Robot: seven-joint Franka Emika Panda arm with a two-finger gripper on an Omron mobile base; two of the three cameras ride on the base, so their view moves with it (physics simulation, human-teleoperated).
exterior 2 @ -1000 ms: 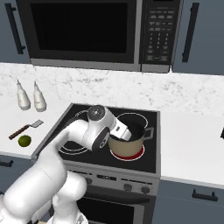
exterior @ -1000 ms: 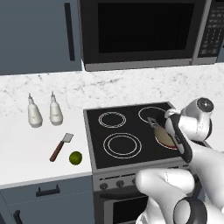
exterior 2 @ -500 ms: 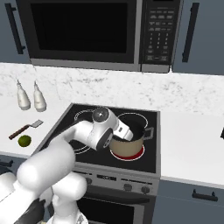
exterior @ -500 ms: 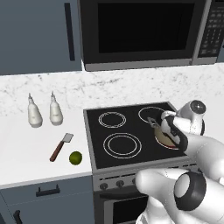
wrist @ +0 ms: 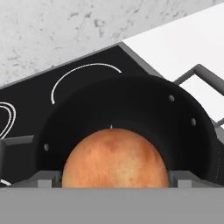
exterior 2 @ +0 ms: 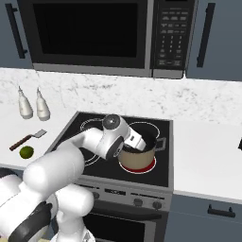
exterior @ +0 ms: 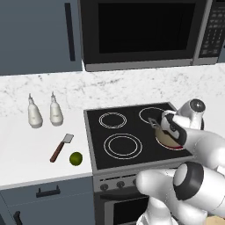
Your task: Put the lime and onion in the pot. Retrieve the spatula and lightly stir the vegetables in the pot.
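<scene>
since a second ago my pincer [exterior 2: 136, 142] spread slightly; its jaws stand apart around the onion [wrist: 115, 158] over the pot [exterior 2: 142, 158]; lime [exterior: 76, 158] beside spatula [exterior: 61, 147].

Even, bright rendered light, sharp throughout

Shadows are faint and soft on the white marble counter [exterior: 26, 149]; the dark interior of the round tan pot [wrist: 131, 100] stays readable, and the orange-tan onion [wrist: 114, 159] shows a soft sheen without glare or blur.
</scene>
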